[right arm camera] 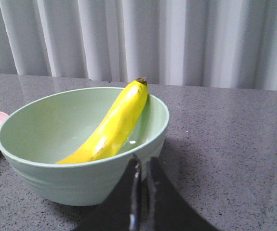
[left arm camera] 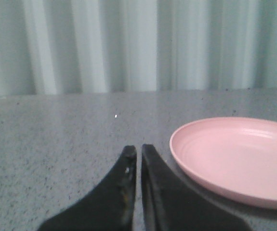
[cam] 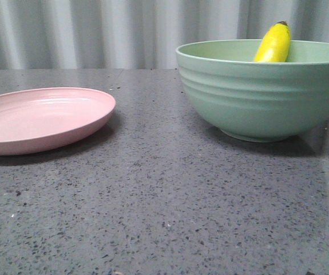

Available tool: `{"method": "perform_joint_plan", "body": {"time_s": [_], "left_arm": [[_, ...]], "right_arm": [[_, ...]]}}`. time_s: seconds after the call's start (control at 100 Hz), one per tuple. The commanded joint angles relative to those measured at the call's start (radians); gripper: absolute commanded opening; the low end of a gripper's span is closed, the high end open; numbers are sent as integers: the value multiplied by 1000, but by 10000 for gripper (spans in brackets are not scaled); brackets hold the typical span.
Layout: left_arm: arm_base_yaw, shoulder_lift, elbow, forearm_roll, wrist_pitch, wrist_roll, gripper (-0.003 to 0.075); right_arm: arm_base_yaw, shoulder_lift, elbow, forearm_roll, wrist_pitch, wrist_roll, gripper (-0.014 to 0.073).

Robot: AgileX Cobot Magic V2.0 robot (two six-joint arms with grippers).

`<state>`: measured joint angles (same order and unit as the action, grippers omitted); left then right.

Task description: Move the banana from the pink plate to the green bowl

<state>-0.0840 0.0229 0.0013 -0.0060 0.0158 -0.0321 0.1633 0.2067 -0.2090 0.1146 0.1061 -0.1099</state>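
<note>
Yellow banana [cam: 274,43] sits inside the green bowl [cam: 261,94] on the right of the table, leaning up against the bowl's inner wall w/ its dark tip poking above the rim; lower end is down in the bowl. From the right wrist cam the banana [right arm camera: 112,126] runs diagonally across the bowl [right arm camera: 42,130], tip resting at the rim, other end near the bottom. Pink plate [cam: 38,117] lies flat on the left, well apart from the bowl, nothing on it. Grey speckled stone tabletop [cam: 164,212] under both, pale pleated curtain [cam: 95,31] behind. Left gripper [left arm camera: 138,151] hangs low over the table just beside the plate [left arm camera: 234,156], fingers pressed nearly together w/ only a thin slit btwn them, holding nothing. Right gripper [right arm camera: 141,163] is just beside the bowl's outer wall, fingers likewise drawn together to a narrow gap, nothing in them. Neither arm shows in the front cam.
</note>
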Motion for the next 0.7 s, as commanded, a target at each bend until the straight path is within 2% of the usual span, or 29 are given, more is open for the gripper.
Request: {"method": "perform_joint_plan", "body": {"time_s": [0.0,0.14,0.69], "left_arm": [[16,-42,10,-11,82,-8,-20],[19,-57,10,6,249,-8,-20],[19,-55,10,32,244,-8,-20]], "right_arm": [[0,6,-26,-7,-86,-13,-64],[0,6,-26,-7,-86,-13,-64],[0,6,-26,-7,-85,-13,-64]]}}
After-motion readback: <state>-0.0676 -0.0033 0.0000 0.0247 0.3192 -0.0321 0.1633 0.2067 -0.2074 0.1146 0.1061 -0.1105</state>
